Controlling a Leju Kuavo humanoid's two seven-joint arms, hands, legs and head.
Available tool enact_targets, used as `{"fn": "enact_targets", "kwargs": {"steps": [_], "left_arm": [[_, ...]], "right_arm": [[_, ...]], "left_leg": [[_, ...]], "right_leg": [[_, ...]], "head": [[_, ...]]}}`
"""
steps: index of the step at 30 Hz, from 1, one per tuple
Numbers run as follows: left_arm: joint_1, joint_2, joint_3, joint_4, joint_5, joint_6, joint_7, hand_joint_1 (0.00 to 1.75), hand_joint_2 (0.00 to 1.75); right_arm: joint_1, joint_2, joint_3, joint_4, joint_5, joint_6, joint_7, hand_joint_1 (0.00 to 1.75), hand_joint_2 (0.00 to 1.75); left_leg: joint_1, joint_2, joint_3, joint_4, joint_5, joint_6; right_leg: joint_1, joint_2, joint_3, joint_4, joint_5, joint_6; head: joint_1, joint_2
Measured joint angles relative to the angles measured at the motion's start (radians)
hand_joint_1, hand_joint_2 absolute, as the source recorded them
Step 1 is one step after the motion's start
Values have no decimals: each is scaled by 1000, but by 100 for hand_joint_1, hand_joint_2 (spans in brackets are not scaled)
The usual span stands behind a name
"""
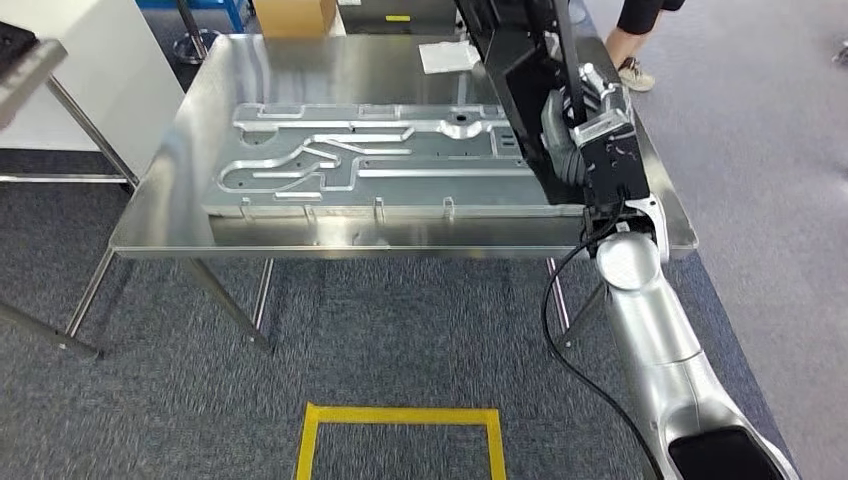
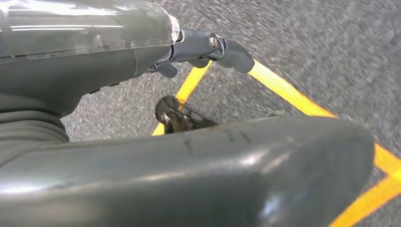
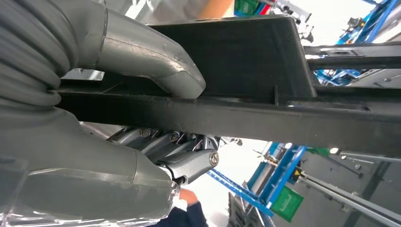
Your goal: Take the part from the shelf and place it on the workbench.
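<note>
- The right hand (image 1: 580, 135) holds the black part (image 1: 520, 80) over the right end of the steel tabletop (image 1: 150, 215); in the right wrist view the thumb (image 3: 156, 66) lies on one face of the part's flat edge (image 3: 236, 118) and the fingers (image 3: 189, 158) curl under the other.
- The part stands tilted, reaching from the hand toward the far side of the tabletop; whether its lower end touches the surface I cannot tell.
- Just left of the fingers lies a large grey machined plate (image 1: 370, 165) with raised ribs and channels, flat on the tabletop.
- Beyond the fingers, near the far edge, rests a white sheet (image 1: 447, 55).
- The left hand (image 2: 203, 47) hangs over the carpet, holding nothing, with its fingers open.
- The floor is grey carpet (image 1: 150, 380) with a yellow taped square (image 1: 400, 420) on the near side of the tabletop, well short of the fingers.
- A person's leg and shoe (image 1: 632, 60) stand past the far right corner.
- A cardboard box (image 1: 295, 15) sits behind the tabletop, far left of the fingers.
</note>
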Motion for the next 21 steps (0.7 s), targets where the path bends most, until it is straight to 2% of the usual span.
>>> {"fn": "enact_targets", "kwargs": {"steps": [1,2,3,4,5,7,8,9,10,11,12,13,14,15,16,18,19,20,21], "left_arm": [[0,1,0,0,-3,-2,1,0,0],[2,3,0,0,-5,-5,1,0,0],[3,5,0,0,-7,-7,2,0,0],[4,7,0,0,-9,-10,3,0,0],[6,9,0,0,-10,-12,4,0,0],[12,12,0,0,-11,-14,6,0,0],[13,13,0,0,-11,-14,7,0,0],[14,13,0,0,-11,-14,8,0,0],[13,14,0,0,-11,-14,8,0,0],[11,14,-1,0,-11,-14,9,0,0],[9,14,-1,0,-11,-14,8,0,0],[7,14,-1,0,-11,-14,8,0,0],[5,15,-1,0,-11,-14,8,0,0],[4,15,-1,0,-12,-14,7,0,0],[4,16,-1,0,-12,-14,7,0,0],[4,16,-1,0,-14,-14,7,0,0],[4,16,-1,0,-14,-13,7,0,0],[4,16,-1,0,-15,-13,7,0,0],[5,16,-1,0,-17,-13,6,0,0]], "right_arm": [[0,-1,0,4,0,0,1,175,175],[1,-1,0,8,1,-1,1,175,175],[1,-2,0,13,2,-2,1,175,175],[1,-2,0,19,3,-3,1,175,175],[1,-3,0,25,4,-4,0,175,175],[2,-4,0,41,7,-8,-1,175,175],[3,-4,0,49,8,-9,-1,175,175],[3,-4,0,54,9,-10,-2,175,175],[2,-5,-1,56,10,-11,-2,175,175],[-1,-6,-1,56,10,-12,-2,175,175],[-4,-7,-1,56,10,-13,-3,175,175],[-8,-8,-2,57,10,-14,-4,175,175],[-10,-10,-3,58,10,-14,-4,175,175],[-10,-11,-4,60,11,-15,-5,175,175],[-10,-13,-5,64,13,-15,-5,175,175],[-11,-13,-5,75,23,-18,-6,175,175],[-12,-13,-5,83,33,-21,-6,175,175],[-15,-13,-5,94,46,-25,-6,175,175],[-17,-13,-5,107,63,-28,-6,175,175]], "left_leg": [[3,1,-43,38,-41,-3],[5,1,-76,53,-91,-6],[6,2,-100,44,-133,-9],[7,3,-113,14,-148,-10],[8,3,-119,-37,-120,-10],[7,4,-123,-161,43,-4],[6,3,-122,-203,118,0],[5,3,-119,-225,164,5],[4,3,-113,-228,169,10],[5,3,-103,-229,163,16],[7,4,-92,-233,156,23],[8,4,-79,-238,147,28],[10,3,-65,-243,138,32],[11,2,-50,-246,126,34],[11,1,-33,-248,113,34],[12,-2,4,-248,85,33],[12,-3,24,-248,70,31],[12,-4,45,-248,55,29],[12,-4,61,-249,38,26]], "right_leg": [[-1,1,16,0,-15,0],[-2,2,34,0,-31,1],[-3,4,54,0,-48,3],[-5,5,75,0,-65,5],[-6,5,97,0,-83,8],[-4,8,137,4,-121,16],[-3,9,152,5,-140,22],[-1,11,163,7,-153,28],[0,12,168,15,-156,35],[0,12,159,38,-147,40],[-1,9,137,83,-126,45],[-3,6,98,144,-107,50],[-5,3,52,209,-100,54],[-7,0,6,264,-113,59],[-10,-2,-36,300,-149,63],[-16,-5,-92,310,-237,70],[-17,-6,-106,284,-257,70],[-18,-8,-112,241,-242,68],[-18,-10,-113,183,-181,64]], "head": [[0,0],[0,0],[0,0],[0,0],[0,0],[0,0],[0,0],[0,0],[0,0],[1,0],[1,0],[1,0],[1,0],[1,0],[1,0],[1,0],[1,0],[1,0],[1,0]]}}
